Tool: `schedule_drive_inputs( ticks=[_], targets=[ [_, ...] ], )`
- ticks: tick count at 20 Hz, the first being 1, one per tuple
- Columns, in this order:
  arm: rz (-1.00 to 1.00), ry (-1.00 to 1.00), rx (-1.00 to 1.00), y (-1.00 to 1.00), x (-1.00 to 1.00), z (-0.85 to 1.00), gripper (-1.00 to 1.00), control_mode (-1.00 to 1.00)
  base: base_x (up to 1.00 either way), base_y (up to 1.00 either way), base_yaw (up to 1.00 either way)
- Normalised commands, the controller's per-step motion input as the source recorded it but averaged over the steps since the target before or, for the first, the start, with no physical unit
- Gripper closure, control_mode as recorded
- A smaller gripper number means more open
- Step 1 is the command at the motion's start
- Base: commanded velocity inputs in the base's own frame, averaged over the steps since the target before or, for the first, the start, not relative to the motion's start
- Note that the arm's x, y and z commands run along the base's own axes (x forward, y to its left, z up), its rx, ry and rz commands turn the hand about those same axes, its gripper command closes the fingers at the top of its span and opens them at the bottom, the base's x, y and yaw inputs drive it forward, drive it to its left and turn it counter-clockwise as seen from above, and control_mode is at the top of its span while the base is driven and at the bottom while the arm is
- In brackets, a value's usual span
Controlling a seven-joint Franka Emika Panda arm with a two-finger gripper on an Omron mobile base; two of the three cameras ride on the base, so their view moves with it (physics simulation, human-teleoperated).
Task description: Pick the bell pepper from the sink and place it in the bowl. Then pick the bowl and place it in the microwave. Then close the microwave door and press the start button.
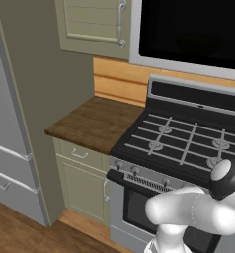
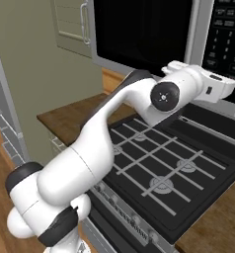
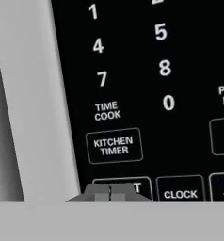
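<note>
Microwave (image 2: 154, 34), keypad panel (image 3: 151, 94): white legends 1, 4, 7, 5, 8, 0, TIME COOK, KITCHEN TIMER, CLOCK; lowest-left key half hidden by the pincer (image 3: 110, 192). Grey frame edge runs left of the keys. Microwave door (image 2: 139, 29) shut, above the stove (image 2: 164, 168). Pincer pressed together, empty, tips at that lowest-left key. Worktop (image 1: 97, 121) left of stove.

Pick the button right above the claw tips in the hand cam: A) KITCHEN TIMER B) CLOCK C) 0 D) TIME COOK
A: in the hand view the shut claw sits at the bottom of the black keypad panel, and the outlined KITCHEN TIMER button is the one directly above its tips; CLOCK lies off to the side, level with the tips.
</note>
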Motion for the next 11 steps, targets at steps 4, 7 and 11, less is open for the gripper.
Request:
schedule_drive_inputs(
  ticks=[4, 7, 11],
  targets=[
    [0.05, -0.02, 0.0, 0.04, -0.09, -0.12, 1.0, -1.0, 0.0, 0.0, 0.0],
    [0.0, -0.08, 0.0, 0.65, -0.72, 0.0, 1.0, -1.0, 0.0, 0.0, 0.0],
    [0.0, -0.17, 0.0, 0.72, -0.98, 0.02, 1.0, -1.0, 0.0, 0.0, 0.0]
  ],
)
